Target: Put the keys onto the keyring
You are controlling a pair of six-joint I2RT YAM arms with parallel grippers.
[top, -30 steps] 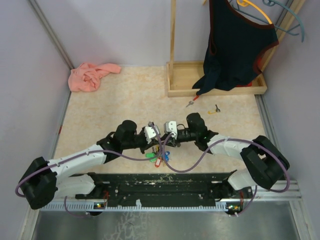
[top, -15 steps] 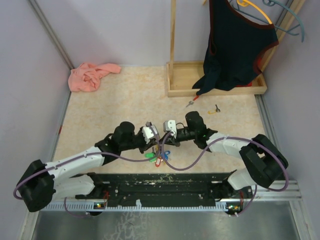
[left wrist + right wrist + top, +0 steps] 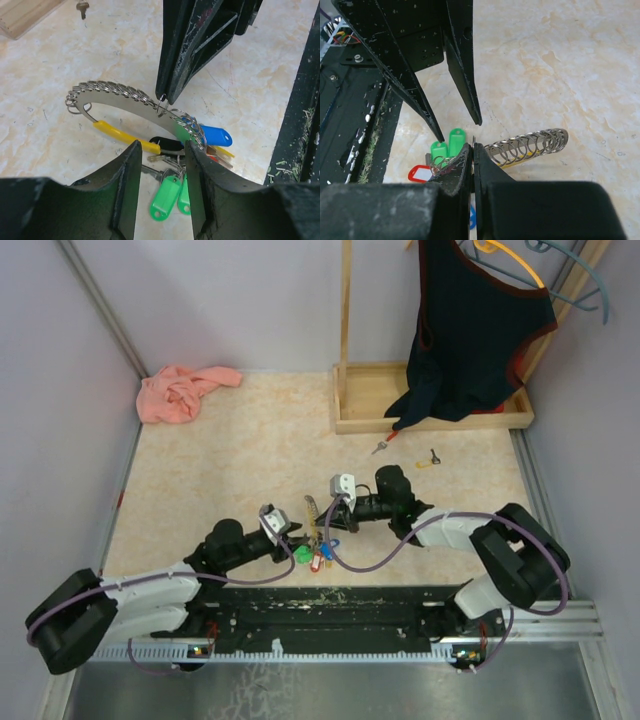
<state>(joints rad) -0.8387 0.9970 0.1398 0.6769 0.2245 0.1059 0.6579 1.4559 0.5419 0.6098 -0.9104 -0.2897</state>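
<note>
**Left claw slack, right claw pinching the keyring; two keys lie loose beyond**

Left claw (image 3: 162,145) sits nearest the bases, low over the table (image 3: 250,440), its fingers spread with nothing between them. In its own wrist view it looks straight down the gap at the work.

Just past it lies a bunch of tagged keys (image 3: 167,197) with green, blue, red and yellow tags. They appear to be already threaded on, as they fan out from one end of the keyring (image 3: 120,95). That keyring is a curved metal strip carrying a row of wire loops. Most of the loops toward its free end look empty.

The right claw (image 3: 472,145) comes in from the far side and is clenched on one of the thin wire loops, its fingertips pressed together with the strip hanging below them.

Farther out, well apart from both claws, a red-headed key (image 3: 383,446) and a yellow-headed key (image 3: 430,457) lie on the table. They rest near the wooden tray (image 3: 440,420), below the dark garment (image 3: 470,330). A pink cloth (image 3: 182,392) lies in the far left corner.

By my reading the job is partly done: several keys are on, and these two remain to be fetched and threaded.
</note>
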